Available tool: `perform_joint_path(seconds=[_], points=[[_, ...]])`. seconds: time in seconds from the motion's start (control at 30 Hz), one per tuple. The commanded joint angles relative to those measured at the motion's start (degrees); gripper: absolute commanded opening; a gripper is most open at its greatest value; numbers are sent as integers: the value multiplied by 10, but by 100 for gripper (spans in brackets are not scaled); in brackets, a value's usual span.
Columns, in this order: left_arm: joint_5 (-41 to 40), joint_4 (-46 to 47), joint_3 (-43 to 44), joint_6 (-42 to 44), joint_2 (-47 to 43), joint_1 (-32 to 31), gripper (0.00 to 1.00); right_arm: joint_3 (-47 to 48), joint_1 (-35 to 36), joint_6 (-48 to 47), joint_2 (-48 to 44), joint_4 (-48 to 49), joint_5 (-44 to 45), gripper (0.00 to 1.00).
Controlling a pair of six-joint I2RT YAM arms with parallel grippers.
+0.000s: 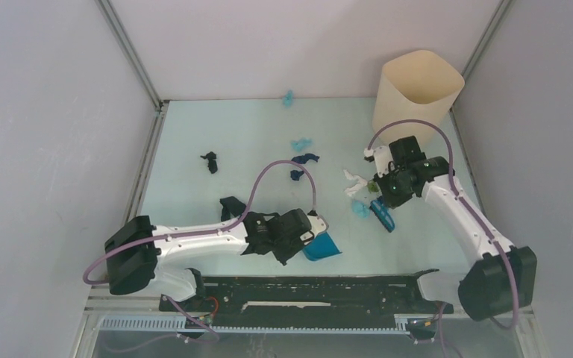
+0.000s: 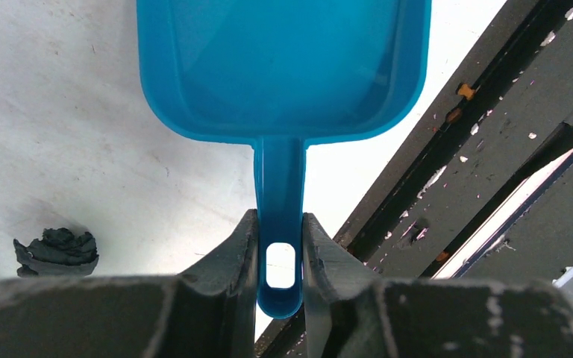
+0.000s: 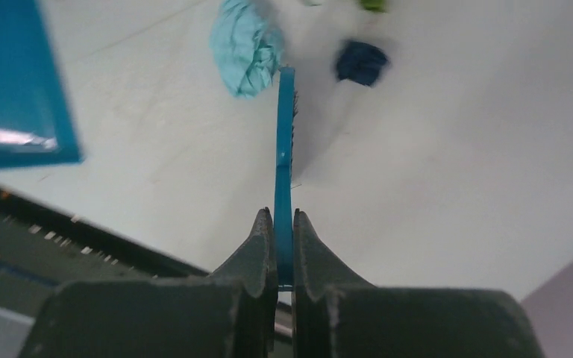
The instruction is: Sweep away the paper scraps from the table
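Paper scraps lie scattered on the pale mint table (image 1: 194, 194): a light blue one (image 1: 359, 209) beside the brush, a white one (image 1: 354, 183), a greenish one (image 1: 375, 187), navy ones (image 1: 297, 175), a black one (image 1: 210, 160), and a light blue one (image 1: 288, 98) at the back wall. My left gripper (image 2: 279, 216) is shut on the handle of the blue dustpan (image 2: 283, 67), low near the front rail (image 1: 321, 245). My right gripper (image 3: 283, 215) is shut on the blue brush (image 3: 285, 149), whose tip is in the air, clear of the light blue scrap (image 3: 245, 45). A navy scrap (image 3: 361, 62) lies just beyond.
A tall beige bin (image 1: 416, 91) stands at the back right corner. A black slotted rail (image 1: 306, 291) runs along the front edge. Grey walls close in the left, back and right. A black scrap (image 2: 58, 250) lies left of the left gripper.
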Motion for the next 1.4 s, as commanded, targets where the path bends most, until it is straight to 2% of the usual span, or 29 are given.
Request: perform_joint_path(seconds=[0.0,0.2,0.3,0.4,0.53,0.7,0.93,1.13,1.37], points=[[-2,5,22,-6,6,-3,0,-9,31,25,-60,-51,-37,0],[12,7,23,-7,21,-3,0,27,15,-13,-110,-53,41,0],[-5,-2,39,-25,36,-3,0,39,0,-43,-108,-3,102,0],[-14,-14,63,-36,53,-3,0,39,-4,-79,-81,69,166,0],[-16,-22,86,-44,66,-3,0,39,-5,-107,-32,127,167,0],[-11,-36,127,-53,94,-3,0,42,11,-87,43,158,171,0],[-7,-60,202,-44,149,-1,0,41,61,-26,86,85,82,0],[-4,-52,237,-45,192,-1,0,26,76,-5,26,-11,-89,0],[7,-19,243,-53,210,-2,0,12,77,17,-28,-44,-220,0]])
